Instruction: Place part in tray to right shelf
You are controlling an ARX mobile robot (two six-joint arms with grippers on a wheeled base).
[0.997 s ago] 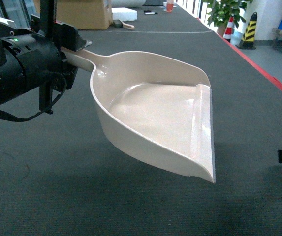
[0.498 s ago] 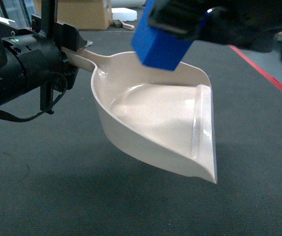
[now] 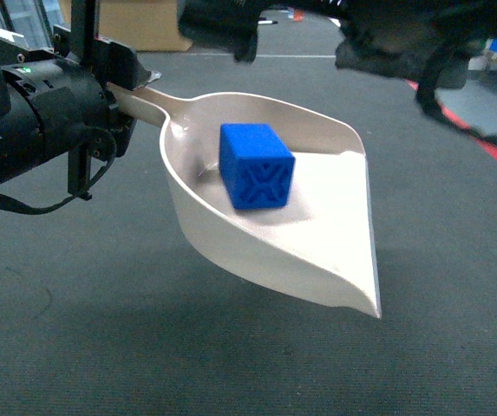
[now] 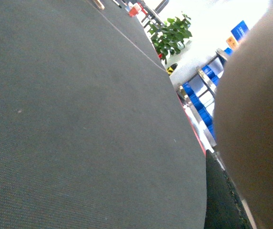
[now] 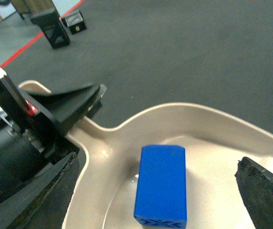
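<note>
Tilted view over grey floor (image 4: 79,133)
The beige tray (image 4: 260,138) fills the right edge; potted plant (image 4: 170,34) and blue crates (image 4: 200,107) stand far behind.

One part (image 3: 257,165) (blue), one tray (image 3: 317,251)

Dark grey carpet (image 3: 101,347), red floor line (image 3: 491,147).

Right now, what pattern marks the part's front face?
An embossed X on the bright blue part, clearest in the head view.
</note>
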